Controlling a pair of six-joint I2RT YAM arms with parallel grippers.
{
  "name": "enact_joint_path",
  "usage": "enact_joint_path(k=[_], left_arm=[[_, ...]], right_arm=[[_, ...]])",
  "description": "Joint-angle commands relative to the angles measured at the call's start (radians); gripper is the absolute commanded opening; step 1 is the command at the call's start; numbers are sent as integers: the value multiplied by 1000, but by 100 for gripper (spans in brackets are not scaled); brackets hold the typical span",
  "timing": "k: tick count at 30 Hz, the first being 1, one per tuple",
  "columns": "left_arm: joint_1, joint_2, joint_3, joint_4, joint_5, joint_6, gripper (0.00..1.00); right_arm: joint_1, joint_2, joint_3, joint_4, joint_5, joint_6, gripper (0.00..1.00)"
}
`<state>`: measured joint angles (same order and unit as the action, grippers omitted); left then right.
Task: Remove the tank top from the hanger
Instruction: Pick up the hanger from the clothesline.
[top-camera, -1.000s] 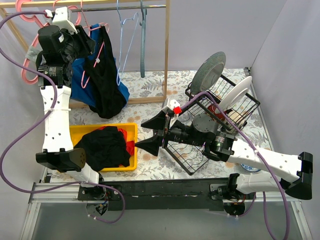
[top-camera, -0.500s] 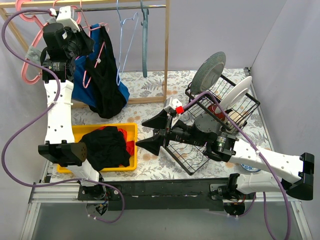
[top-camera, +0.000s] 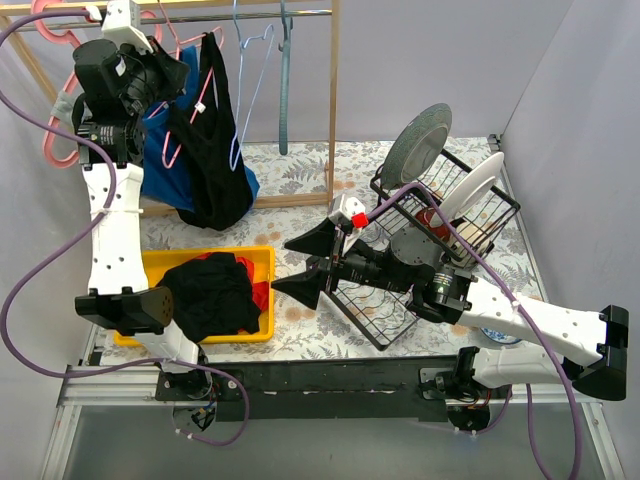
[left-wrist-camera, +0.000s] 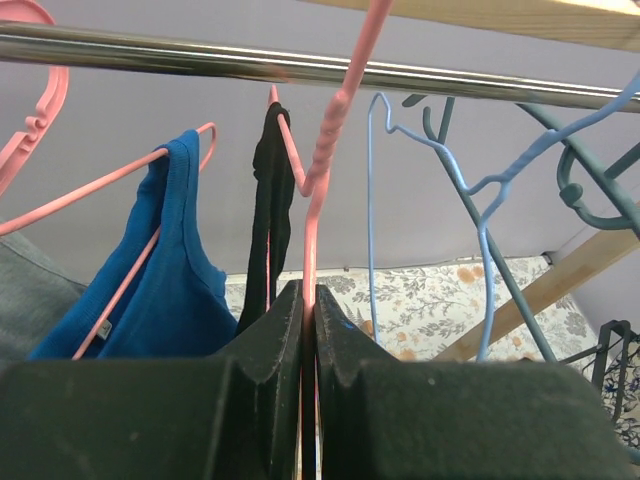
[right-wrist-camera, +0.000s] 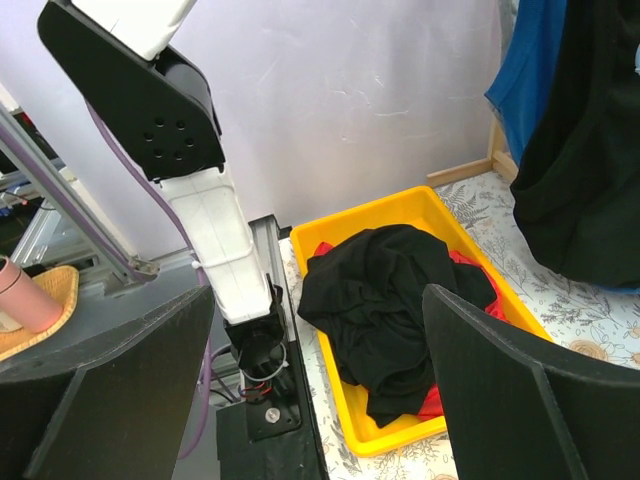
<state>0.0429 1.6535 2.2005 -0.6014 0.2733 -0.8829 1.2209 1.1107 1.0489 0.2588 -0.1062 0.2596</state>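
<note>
The left gripper (left-wrist-camera: 308, 300) is clamped shut on the near shoulder arm of the pink wire hanger (left-wrist-camera: 322, 150), just below the metal rail (left-wrist-camera: 150, 55) over the far left corner of the worktop (top-camera: 305, 165). The black tank top (top-camera: 215, 150) hangs from that hanger, so no part of the removal is done. The right gripper (top-camera: 300, 265) stands wide and empty near the worktop's middle, beside the yellow plastic bin (top-camera: 258, 252). Slipping the straps free is left.

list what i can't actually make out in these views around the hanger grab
Left wrist view: black tank top shows one strap only; the left gripper, shut on the pink plastic hanger, blocks the rest.
Top view: that grip is hidden behind the wrist housing.
Right wrist view: hanger out of frame; tank top cut by the right edge.
</note>
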Motion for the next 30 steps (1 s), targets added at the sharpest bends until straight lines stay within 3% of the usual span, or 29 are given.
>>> enact_joint_path(k=[1,4,9,16,26,30], left_arm=[[3,-104,-8,25,-11,-10,0],[3,-152,-82,44,-26,-1,0],[3,-161,-76,-37,-48,5,0],[2,-300,-199,-67,-60,-5,0],[3,-498,-327,-89,-22,-36,0],[3,-598,-435,-103,1,-41,0]], right_arm=[[5,-25,20,39,23,-11,92],[5,-29,29,34,23,-8,92],[5,-15,75,-33,36,-6,92],[5,-37,94,-23,102,-26,92],[5,177,443,-234,275,-187,87],[5,322,714,-300,274,-249,87]])
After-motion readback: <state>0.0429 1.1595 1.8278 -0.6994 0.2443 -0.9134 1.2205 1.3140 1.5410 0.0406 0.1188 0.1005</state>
